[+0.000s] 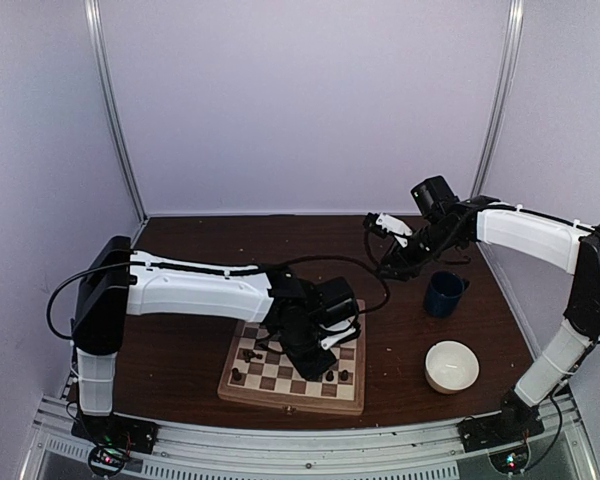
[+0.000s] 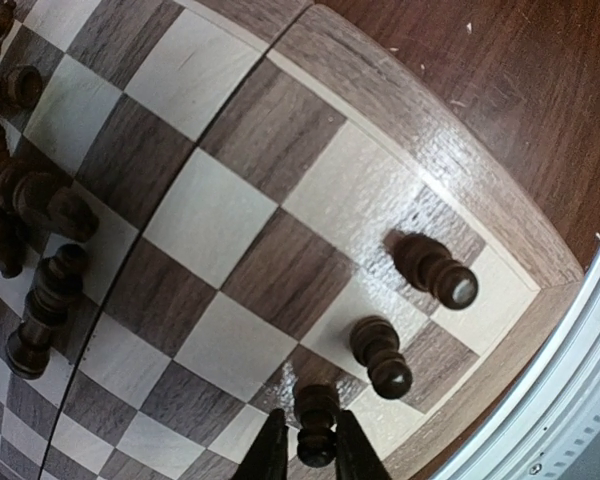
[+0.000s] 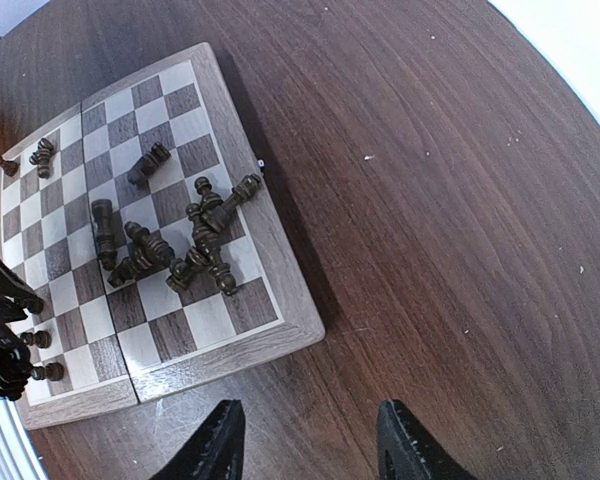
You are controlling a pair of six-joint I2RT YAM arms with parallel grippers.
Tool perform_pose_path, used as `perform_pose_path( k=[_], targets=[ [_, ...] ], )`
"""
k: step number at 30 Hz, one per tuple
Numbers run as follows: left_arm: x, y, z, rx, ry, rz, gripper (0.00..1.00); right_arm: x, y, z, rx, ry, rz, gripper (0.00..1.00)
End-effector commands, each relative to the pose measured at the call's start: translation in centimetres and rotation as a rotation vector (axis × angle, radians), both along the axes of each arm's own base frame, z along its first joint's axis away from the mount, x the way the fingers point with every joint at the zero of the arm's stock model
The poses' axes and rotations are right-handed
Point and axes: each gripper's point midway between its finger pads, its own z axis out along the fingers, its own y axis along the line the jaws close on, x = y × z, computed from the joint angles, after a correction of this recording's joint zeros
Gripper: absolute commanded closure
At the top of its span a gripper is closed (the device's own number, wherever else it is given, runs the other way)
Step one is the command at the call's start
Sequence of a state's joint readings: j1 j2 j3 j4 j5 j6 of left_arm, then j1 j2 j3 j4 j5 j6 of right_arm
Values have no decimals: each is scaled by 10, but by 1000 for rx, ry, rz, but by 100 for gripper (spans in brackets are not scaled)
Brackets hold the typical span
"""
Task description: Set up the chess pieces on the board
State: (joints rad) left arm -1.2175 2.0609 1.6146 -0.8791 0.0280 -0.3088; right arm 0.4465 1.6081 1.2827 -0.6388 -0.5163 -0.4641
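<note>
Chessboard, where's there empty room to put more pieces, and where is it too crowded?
Bare squares run between the heap of toppled dark brown chess pieces and the three upright ones along the edge of the square wooden checkered chessboard. The corner squares beside the heap are free too. The heap itself is crowded.

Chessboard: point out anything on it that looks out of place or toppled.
Most of the chess pieces lie toppled on the board, several tangled in a heap on one half and none on a home square. Only three upright pieces stand in a row along one edge.
</note>
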Motion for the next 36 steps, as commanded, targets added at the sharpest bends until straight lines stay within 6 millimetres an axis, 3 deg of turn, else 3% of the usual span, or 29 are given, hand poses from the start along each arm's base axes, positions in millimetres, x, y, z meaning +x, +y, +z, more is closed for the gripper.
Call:
perform_pose_path(
  k=[1, 10, 14, 16, 20, 25, 29, 33, 36],
  targets=[
    [4, -7, 3, -22, -18, 11, 79, 1, -2, -2, 10, 9, -8, 51],
    [4, -7, 13, -42, -25, 15, 73, 0, -1, -1, 14, 12, -7, 51],
    [4, -5, 21, -58, -31, 15, 58, 0, -1, 0, 15, 11, -8, 51],
    [1, -3, 31, -84, -34, 5, 47, 0, -1, 0, 16, 11, -7, 51],
    [0, 6, 70, -175, -77, 6, 44, 0, -1, 2, 17, 6, -9, 51],
    [16, 44, 99, -229, -172, 78, 40, 0, 2, 6, 34, 14, 1, 51],
    [43, 93, 99, -259, -165, 251, 41, -7, 18, 13, 49, 20, 43, 52],
    [74, 145, 97, -321, -140, 495, 45, -33, 58, 10, -15, -1, 166, 54],
    [89, 168, 98, -385, -153, 624, 45, -65, 100, -2, -72, 2, 304, 54]
  ],
)
